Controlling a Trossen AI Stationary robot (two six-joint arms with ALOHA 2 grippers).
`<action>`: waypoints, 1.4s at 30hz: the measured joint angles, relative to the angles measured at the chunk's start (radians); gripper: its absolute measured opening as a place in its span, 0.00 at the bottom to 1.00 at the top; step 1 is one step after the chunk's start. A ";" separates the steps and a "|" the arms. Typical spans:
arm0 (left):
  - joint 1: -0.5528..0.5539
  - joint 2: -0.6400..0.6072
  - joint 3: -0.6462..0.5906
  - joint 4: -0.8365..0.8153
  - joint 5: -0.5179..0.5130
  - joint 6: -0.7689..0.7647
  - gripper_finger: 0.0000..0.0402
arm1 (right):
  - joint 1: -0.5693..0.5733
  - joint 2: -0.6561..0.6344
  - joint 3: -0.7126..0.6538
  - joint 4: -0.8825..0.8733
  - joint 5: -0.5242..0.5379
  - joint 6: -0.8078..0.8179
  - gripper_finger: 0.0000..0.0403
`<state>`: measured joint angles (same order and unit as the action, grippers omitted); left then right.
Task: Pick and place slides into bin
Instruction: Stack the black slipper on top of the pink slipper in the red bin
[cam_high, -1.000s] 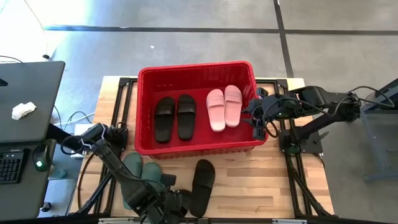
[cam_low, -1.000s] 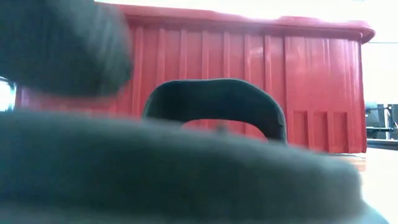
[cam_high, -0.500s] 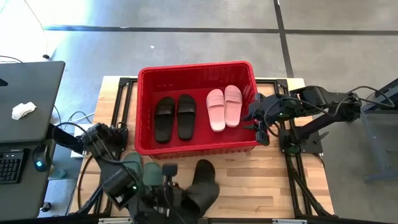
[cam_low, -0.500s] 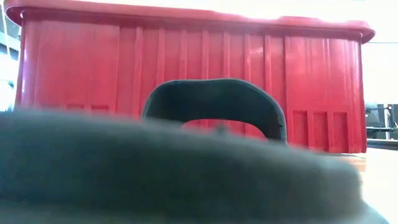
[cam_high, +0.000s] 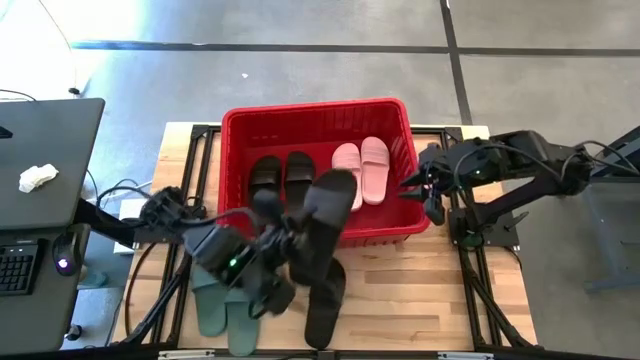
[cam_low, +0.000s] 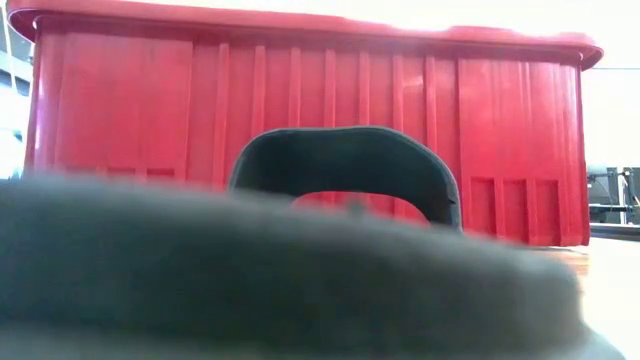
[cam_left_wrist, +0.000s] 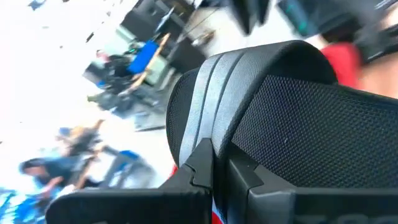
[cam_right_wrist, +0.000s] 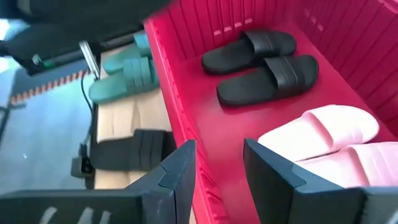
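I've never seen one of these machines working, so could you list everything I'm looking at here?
Bin: one, red, middle of the wooden table.
Black slides in the bin: two, side by side in its left half, partly hidden by the lifted slide.
Pink slides: two, pale pink, side by side in the bin's right half.
Lifted black slide: one, held in the air over the bin's front wall.
Black slide on the table: one, in front of the bin.
Green slides: two, sage green, on the table's front left.
Table: one, pale wood.
Left hand: dark, shut on the lifted black slide.
Right hand: dark, open, at the bin's right rim.
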<state>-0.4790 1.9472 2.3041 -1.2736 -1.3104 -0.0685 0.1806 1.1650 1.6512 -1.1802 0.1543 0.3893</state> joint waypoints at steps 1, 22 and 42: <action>0.024 0.000 0.000 0.000 -0.001 0.030 0.00 | -0.009 -0.002 0.000 0.011 -0.008 0.006 0.31; 0.453 0.001 -0.001 -0.017 0.039 0.455 0.00 | -0.879 0.235 0.005 0.599 -0.963 0.004 0.31; 0.498 0.064 -0.004 0.244 0.162 0.730 0.00 | -1.100 0.482 0.004 0.728 -1.520 -0.028 0.45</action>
<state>0.0193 2.0109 2.3005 -1.0294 -1.1482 0.6615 -0.9197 1.6471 1.6554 -0.4526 -1.3660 0.3617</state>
